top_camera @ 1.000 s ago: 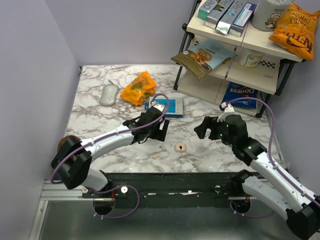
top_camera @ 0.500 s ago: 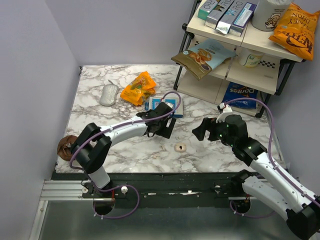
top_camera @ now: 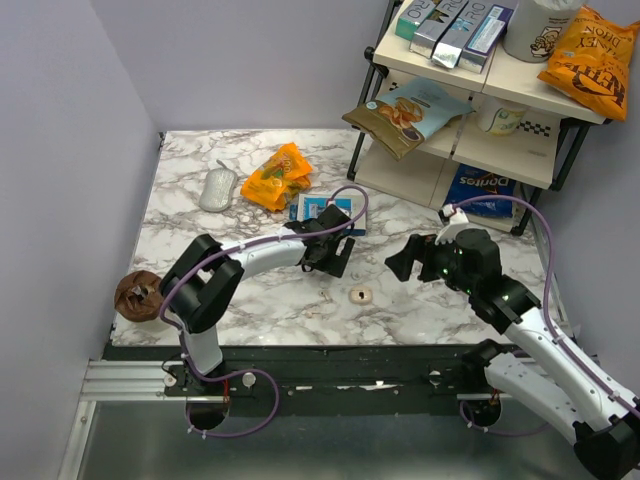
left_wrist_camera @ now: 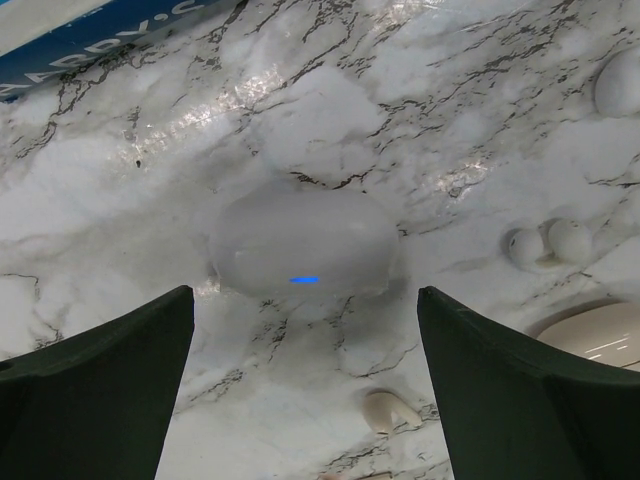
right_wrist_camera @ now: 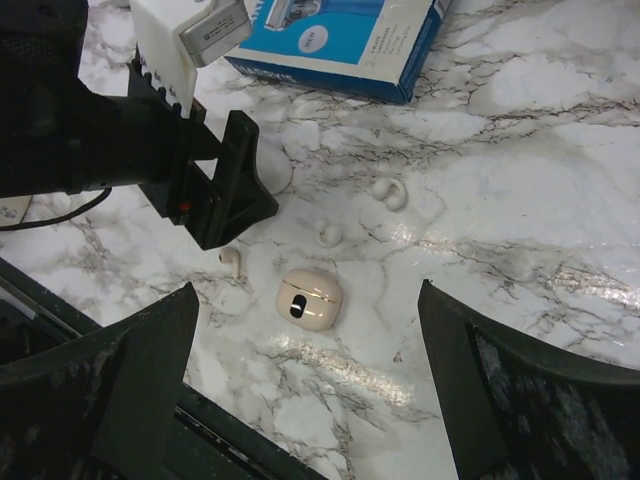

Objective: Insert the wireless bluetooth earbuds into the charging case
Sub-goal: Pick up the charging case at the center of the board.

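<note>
Centred beneath wide-open, empty left gripper point(left_wrist_camera: 305, 305): charging case point(left_wrist_camera: 305, 245), long axis finger to finger; right gripper point(right_wrist_camera: 307, 300), equally open and empty, farther off.

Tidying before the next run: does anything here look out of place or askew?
A brown lump sits at the table's left edge, seemingly overhanging it. A snack bag slumps tilted off the front of the shelf.

Both arms have white shells and black joints: left arm point(top_camera: 250, 258); right arm point(top_camera: 535, 335), dotted with small green lights point(top_camera: 497, 293); purple cables point(top_camera: 546, 250) loop along each; left gripper point(top_camera: 336, 258) black, topped by a white block; fingers point(left_wrist_camera: 95, 395) dark, wedge-shaped.
</note>
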Available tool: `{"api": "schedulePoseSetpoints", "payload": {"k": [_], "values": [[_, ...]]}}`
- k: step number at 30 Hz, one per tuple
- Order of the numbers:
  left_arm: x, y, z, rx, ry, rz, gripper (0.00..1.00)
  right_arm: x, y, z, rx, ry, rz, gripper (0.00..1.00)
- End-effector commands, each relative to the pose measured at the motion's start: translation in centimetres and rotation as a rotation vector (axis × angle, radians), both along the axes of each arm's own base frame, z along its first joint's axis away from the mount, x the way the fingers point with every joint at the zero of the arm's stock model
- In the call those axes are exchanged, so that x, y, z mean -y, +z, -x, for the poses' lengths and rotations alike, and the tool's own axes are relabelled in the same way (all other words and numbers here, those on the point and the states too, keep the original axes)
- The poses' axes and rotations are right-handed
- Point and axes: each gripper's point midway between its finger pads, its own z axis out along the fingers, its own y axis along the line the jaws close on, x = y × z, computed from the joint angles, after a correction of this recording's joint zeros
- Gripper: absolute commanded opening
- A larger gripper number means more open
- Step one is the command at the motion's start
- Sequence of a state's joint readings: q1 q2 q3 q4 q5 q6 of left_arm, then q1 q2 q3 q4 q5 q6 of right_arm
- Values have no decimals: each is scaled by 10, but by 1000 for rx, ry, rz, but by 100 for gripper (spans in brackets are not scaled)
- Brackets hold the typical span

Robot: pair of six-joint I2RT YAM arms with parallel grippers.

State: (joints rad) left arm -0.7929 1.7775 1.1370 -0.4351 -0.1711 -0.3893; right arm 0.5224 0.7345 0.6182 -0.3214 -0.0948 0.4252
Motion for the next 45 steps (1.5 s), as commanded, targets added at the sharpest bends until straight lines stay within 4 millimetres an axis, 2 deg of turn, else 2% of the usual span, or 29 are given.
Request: {"api": "schedulePoseSetpoints", "payload": {"k": [1,8,13,23,35,38,39,43,44,45], "values": [[-2,-6,-8,2,30,-9,99,-3,3,6,-16,28,1,100],[-3,-7,-13,18,74,3,99,-3,1,4,-24,25,8,100],[6,-6,-18,18,69,28,99,-5,-4,5,-39,31,5,100],[4,-20,-17,4,72,12,96,-3,-7,7,-43,27,6,100],[2,-22,-10,-6,47,17,69,-2,-4,8,-40,23,3,100],[3,-18,-10,1,42,28,58,-2,-3,8,-39,24,0,100],[3,-18,-10,8,36,35,47,-2,-1,7,-36,18,-3,100],[9,4,-14,81,20,114,29,-1,12,5,-11,3,-12,100],[12,20,-16,122,17,152,26,1,13,4,-10,-6,-12,100],[13,26,-18,153,15,182,22,1,15,2,-7,-15,-13,100]]}}
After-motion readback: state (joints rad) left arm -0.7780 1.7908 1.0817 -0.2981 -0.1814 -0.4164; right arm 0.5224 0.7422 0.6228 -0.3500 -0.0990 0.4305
